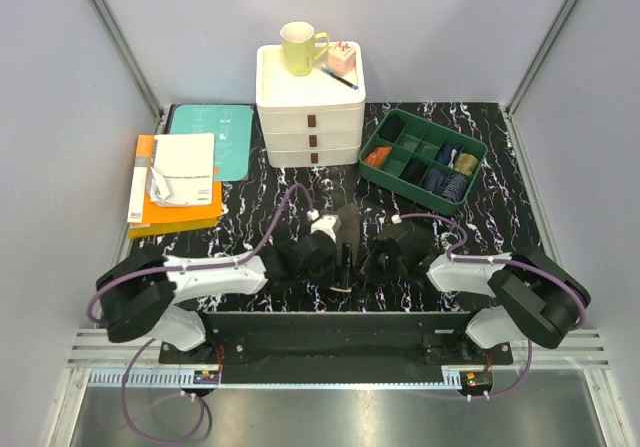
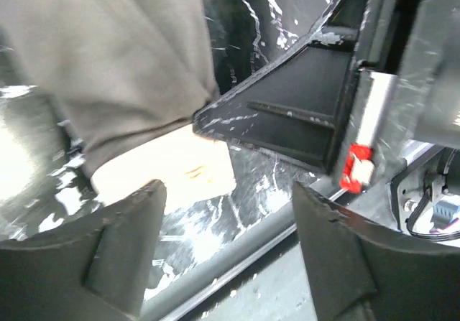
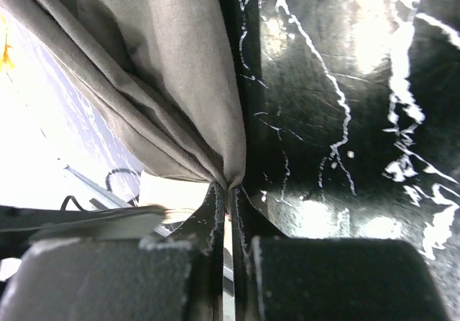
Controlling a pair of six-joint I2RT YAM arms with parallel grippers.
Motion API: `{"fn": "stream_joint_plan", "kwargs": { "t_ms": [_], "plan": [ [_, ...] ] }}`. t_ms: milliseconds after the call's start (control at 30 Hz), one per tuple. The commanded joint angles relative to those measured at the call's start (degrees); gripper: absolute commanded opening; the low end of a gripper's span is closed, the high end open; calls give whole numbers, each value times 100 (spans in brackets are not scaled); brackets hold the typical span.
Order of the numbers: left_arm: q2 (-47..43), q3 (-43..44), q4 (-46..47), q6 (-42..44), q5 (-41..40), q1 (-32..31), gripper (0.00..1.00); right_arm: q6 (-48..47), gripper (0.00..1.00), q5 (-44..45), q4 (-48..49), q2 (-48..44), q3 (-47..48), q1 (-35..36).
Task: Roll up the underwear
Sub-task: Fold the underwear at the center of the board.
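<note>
From above, the white plastic three-drawer chest stands at the back of the black white-veined table. Both arms meet straight in front of it at the table's near edge, where dark cloth is hard to pick out against the top. The wrist cameras show what that view hides. The right gripper is clamped tight on the olive-brown cloth boxer briefs, a pinch of soft matte fabric gathered into long folds that fan away from its scuffed black tips. The smooth beige waistband peeks out just beside the pinch. From the left wrist the same garment drapes as a broad soft sheet, its waistband lying flat on the glossy table, and the right gripper's wedge-shaped black finger bites its edge. The left gripper hangs just in front with its jaws spread wide, nothing between the chunky dark fingers, and the waistband's corner just beyond their tips.
</note>
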Motion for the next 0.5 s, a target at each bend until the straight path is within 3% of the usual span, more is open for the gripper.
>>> {"fn": "stream_joint_plan", "kwargs": {
  "t_ms": [0,200,467],
  "plan": [
    [-836,48,-791,44,-614,58,81,-199,0,142,-437,318,-33,6],
    [-1760,-785,-783,-447,-799,523,78,-190,0,106,-358,371,-33,-2],
    [-2166,-1702,561,-800,-412,1069,68,-207,0,36,-287,433,-33,6]
  ]
}}
